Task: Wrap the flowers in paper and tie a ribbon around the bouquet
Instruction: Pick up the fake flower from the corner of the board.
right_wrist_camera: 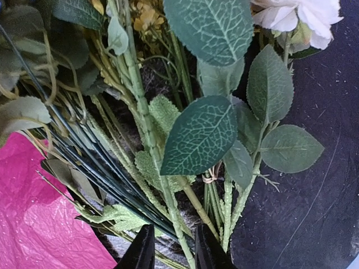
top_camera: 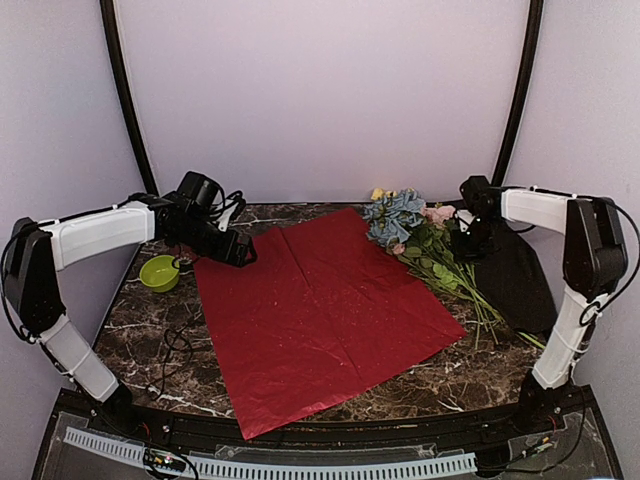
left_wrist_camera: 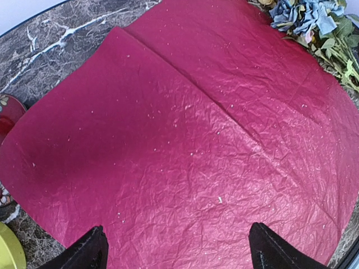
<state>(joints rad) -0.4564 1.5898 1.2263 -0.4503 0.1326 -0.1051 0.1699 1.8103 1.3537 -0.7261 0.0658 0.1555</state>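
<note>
Slippage is my worry: the right fingers (right_wrist_camera: 143, 252) hover part open and empty over the stems of the flowers (top_camera: 405, 228), which lie far right with heads over a corner of the paper (top_camera: 320, 310), and a lift could fan some loose (leaves may snag too). I see the left fingers (left_wrist_camera: 90, 252) gaping wide, holding nothing, above that sheet's far-left edge. Dark marbled surface (top_camera: 150, 335), pale lilac walls (top_camera: 320, 90) behind.
</note>
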